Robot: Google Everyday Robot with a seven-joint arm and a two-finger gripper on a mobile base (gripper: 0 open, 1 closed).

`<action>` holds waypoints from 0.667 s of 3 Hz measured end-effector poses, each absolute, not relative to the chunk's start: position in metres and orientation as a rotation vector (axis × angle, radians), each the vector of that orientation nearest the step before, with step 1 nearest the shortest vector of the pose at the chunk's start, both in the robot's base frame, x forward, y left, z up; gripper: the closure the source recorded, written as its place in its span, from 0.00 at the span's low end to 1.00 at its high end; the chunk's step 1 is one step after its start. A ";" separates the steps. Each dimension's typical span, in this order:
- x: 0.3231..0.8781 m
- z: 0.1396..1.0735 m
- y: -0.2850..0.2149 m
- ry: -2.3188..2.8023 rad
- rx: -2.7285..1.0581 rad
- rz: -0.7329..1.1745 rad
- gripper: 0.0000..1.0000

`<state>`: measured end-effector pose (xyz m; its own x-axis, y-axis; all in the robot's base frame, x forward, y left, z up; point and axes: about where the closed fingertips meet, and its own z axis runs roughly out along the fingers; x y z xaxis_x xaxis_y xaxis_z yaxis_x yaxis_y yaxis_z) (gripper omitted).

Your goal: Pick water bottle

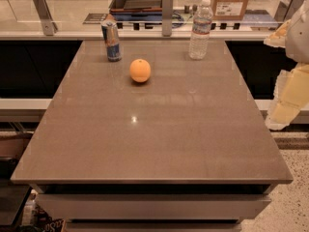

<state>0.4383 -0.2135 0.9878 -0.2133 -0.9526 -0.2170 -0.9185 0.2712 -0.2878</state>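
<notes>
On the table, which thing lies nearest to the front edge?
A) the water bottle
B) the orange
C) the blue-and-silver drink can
B: the orange lies in front of the can and the water bottle, which both stand near the far edge of the table; the end effector is beyond the table's right side, apart from all three.
</notes>
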 end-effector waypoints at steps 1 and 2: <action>0.444 0.989 -0.215 2.195 -1.684 -0.136 0.00; 0.466 0.990 -0.220 2.174 -1.595 -0.124 0.00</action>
<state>0.4658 -0.2199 0.9904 -0.2388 -0.9257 -0.2932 -0.8863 0.3311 -0.3238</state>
